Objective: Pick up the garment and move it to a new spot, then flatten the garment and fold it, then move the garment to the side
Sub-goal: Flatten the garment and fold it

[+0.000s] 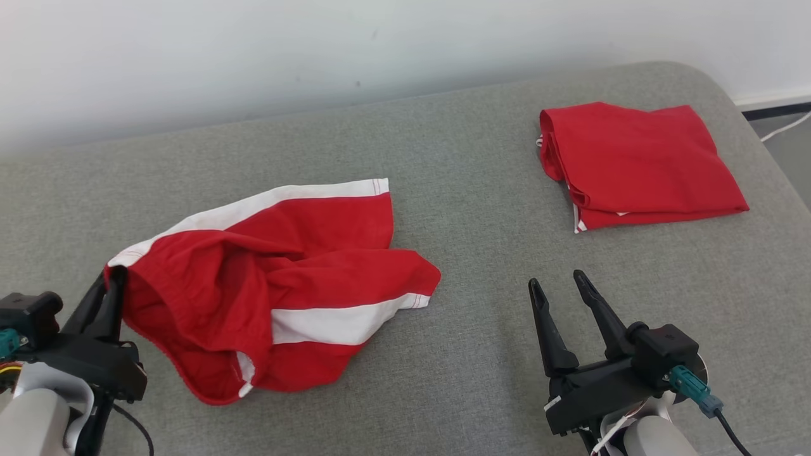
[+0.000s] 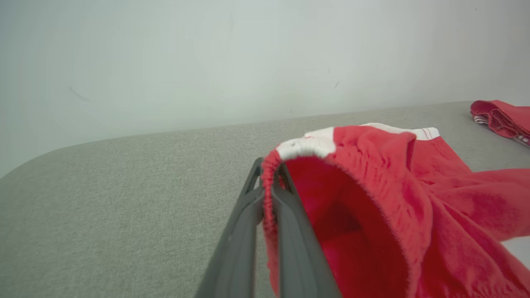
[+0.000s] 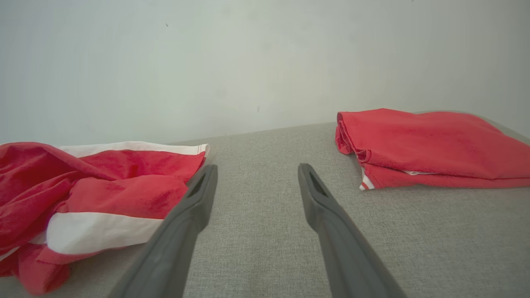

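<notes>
With my left gripper (image 1: 109,286) pinched shut on the waistband of the crumpled red-and-white shorts (image 1: 285,278) at lower left and my right gripper (image 1: 557,280) wide open and empty, I judge the pick-up is in hand; next calls for lifting them clear.

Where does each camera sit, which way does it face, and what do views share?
Head view: on the head, looking down at the grey surface; left gripper, shut on the crumpled garment, and open right gripper show.
Left wrist view: on that wrist, along its fingers toward the wall.
Right wrist view: on that wrist, along its fingers toward the wall.
All share the folded garment.
</notes>
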Controlling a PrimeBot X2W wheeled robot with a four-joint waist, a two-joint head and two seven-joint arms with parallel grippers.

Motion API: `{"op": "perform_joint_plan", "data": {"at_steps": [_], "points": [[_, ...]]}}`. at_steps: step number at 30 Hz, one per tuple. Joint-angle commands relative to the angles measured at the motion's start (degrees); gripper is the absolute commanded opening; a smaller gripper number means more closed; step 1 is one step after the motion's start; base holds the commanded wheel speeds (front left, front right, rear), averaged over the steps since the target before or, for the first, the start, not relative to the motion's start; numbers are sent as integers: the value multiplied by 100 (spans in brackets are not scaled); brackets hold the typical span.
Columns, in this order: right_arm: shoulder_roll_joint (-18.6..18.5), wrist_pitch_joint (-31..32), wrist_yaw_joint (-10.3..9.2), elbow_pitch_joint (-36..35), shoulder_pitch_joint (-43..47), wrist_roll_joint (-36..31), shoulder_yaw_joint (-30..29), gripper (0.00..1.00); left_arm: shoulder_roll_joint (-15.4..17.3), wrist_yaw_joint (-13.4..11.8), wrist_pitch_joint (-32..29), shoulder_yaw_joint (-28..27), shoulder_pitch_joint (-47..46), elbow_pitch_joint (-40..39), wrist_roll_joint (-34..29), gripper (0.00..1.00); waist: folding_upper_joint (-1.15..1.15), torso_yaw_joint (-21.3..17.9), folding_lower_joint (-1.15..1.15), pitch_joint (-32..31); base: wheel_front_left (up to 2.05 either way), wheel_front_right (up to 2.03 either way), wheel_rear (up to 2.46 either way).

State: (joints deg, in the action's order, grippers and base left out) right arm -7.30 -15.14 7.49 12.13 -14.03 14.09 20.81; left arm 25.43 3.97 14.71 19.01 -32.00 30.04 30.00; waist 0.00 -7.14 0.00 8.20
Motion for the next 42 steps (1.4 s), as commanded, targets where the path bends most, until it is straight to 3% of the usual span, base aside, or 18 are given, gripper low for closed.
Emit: {"op": "perform_joint_plan", "data": {"at_steps": [1,2,3,11,23,35,42], "points": [[-13,-10,1,11,-34,-1,-13,100,41,38,29,-18,-90,192,36,11,0,-84,0,81,0,0,0],[-9,-10,1,9,-39,-7,-13,100,58,43,32,-29,-117,292,22,31,0,-95,0,97,0,0,0],[-8,-10,1,8,-46,-11,-20,100,73,46,37,-42,-144,391,-6,99,0,-101,0,108,0,0,0],[-9,-10,1,55,-27,-51,-85,100,29,30,51,-158,-112,673,-171,100,0,-18,0,68,0,0,0],[-8,-10,1,144,90,-14,-126,100,-112,-148,43,-729,708,-1,-421,100,0,373,0,-124,0,0,0],[-34,-10,1,197,103,17,-137,100,-661,-307,44,-1107,1675,-1602,-707,100,0,570,0,-166,0,0,0],[-31,-10,1,174,165,3,-178,100,-1035,-320,44,-744,2325,-2385,-997,100,0,657,0,-175,0,0,0]]}}
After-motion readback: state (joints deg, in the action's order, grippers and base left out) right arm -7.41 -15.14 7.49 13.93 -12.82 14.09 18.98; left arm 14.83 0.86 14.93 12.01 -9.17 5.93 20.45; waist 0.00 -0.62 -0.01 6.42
